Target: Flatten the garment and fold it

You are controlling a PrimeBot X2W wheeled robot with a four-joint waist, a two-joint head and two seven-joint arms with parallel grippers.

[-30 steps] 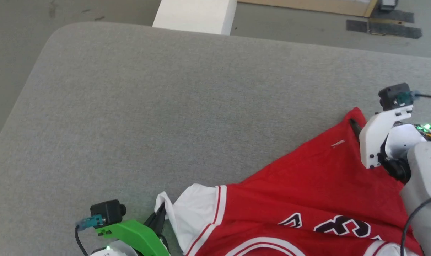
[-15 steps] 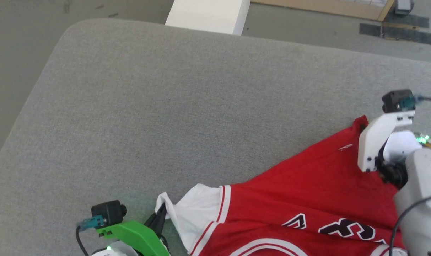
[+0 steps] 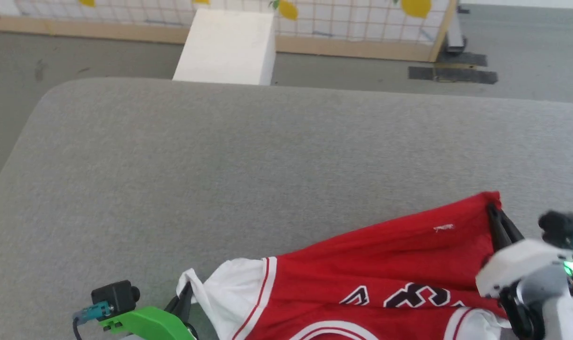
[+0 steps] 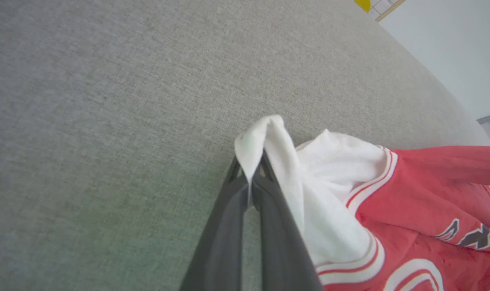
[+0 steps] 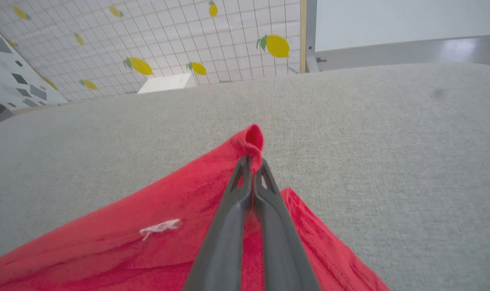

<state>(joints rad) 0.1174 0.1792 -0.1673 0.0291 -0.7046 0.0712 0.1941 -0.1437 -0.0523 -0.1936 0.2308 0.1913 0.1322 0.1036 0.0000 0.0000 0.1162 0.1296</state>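
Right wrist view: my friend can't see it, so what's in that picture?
The right gripper, fingers shut, pinches a corner of the red garment over a grey padded surface. A white mark shows on the cloth; a lemon-patterned panel stands behind.

Lit brightly and evenly; shadowed only faintly under the shirt (image 4: 410,194). Blurred around the right hand (image 3: 494,210) in the head view. Tinged green on the desk (image 4: 107,226) beside the left hand (image 4: 251,161). Stretched at wrist-view edges.
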